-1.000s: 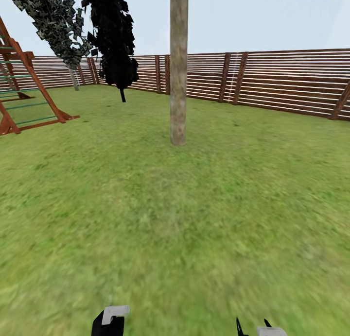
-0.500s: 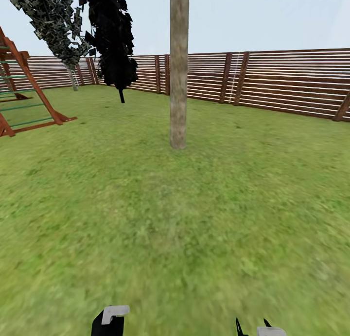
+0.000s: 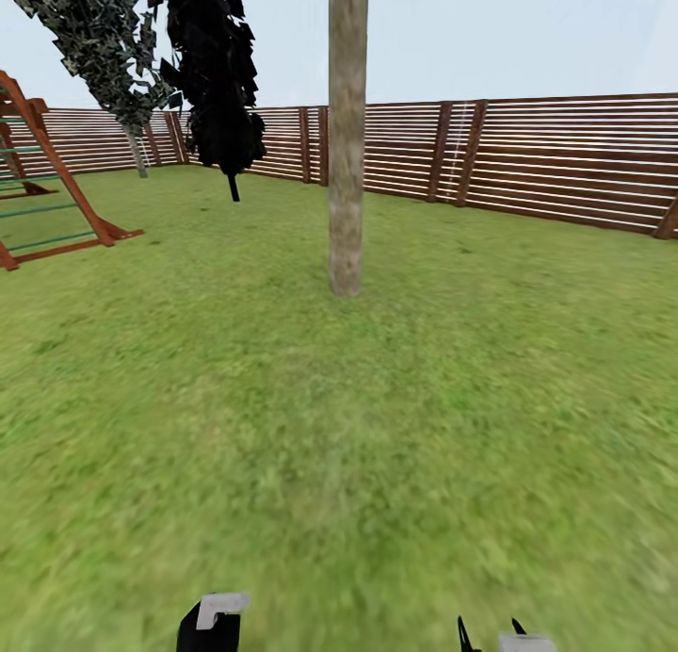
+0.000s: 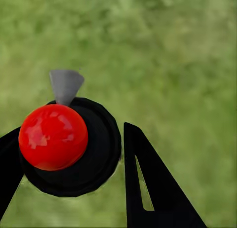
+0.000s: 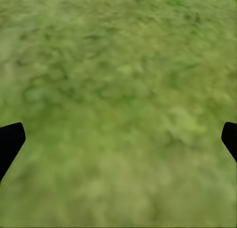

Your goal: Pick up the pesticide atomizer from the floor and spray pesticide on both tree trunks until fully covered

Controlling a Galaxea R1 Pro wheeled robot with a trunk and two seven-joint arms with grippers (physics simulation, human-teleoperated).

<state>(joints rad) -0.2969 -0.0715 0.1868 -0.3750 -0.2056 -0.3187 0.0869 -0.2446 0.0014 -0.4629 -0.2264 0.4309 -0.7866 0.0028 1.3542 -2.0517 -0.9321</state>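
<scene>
Left tool (image 4: 69, 159) grips the atomizer (image 4: 53, 137), right tool (image 5: 118, 139) spread empty; stop with the nozzle facing the tree trunk (image 3: 346, 143).

A straight tree trunk (image 3: 346, 134) rose from the lawn (image 3: 377, 426) ahead; a slatted wooden fence (image 3: 556, 157) ran behind, dark foliage (image 3: 217, 77) and a red-brown climbing frame (image 3: 47, 186) stood left.
</scene>
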